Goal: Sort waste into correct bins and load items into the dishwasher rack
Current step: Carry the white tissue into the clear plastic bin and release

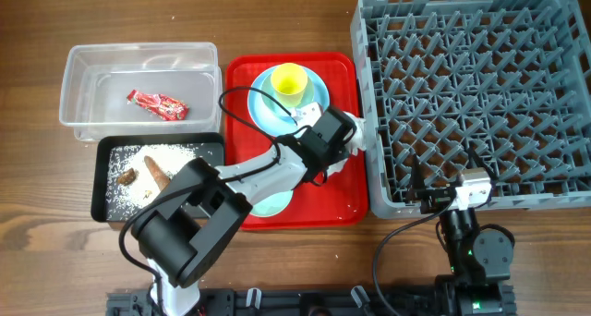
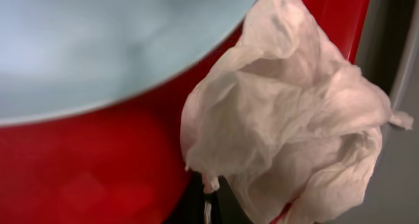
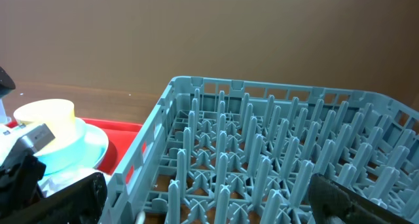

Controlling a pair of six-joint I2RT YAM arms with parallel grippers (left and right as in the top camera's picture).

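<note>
Left claw (image 1: 350, 143) was shut tight, pinching the napkin (image 2: 288, 119). It hung over the right side of the red tray (image 1: 343, 203), just beside the rack (image 1: 366, 39). The napkin was white and all crumpled up. Up close, it hung over the red tray's edge, next to a pale dish (image 2: 98, 47) (I could not tell which dish).

Right claw (image 3: 206, 185) was wide open and held nothing. It was held up high at the front edge of the rack, looking across the pegs.

The rack was grey and big, on the right side of the bench (image 1: 277, 11). No dishes were in it.

The cup (image 1: 289, 79) was yellow. It stood on top of the blue dishes (image 1: 266, 113) at the back of the red tray. The mint bowl (image 1: 274, 203) sat at the front of the red tray, partly hidden under the left arm.

The tub (image 1: 69, 94) was at the back left, with the wrapper (image 1: 157, 103) lying inside it. The black tray (image 1: 100, 182) was just in front of the tub. The rice (image 1: 175, 157) was spread about in it, and the carrot piece (image 1: 155, 173) lay on the rice.
</note>
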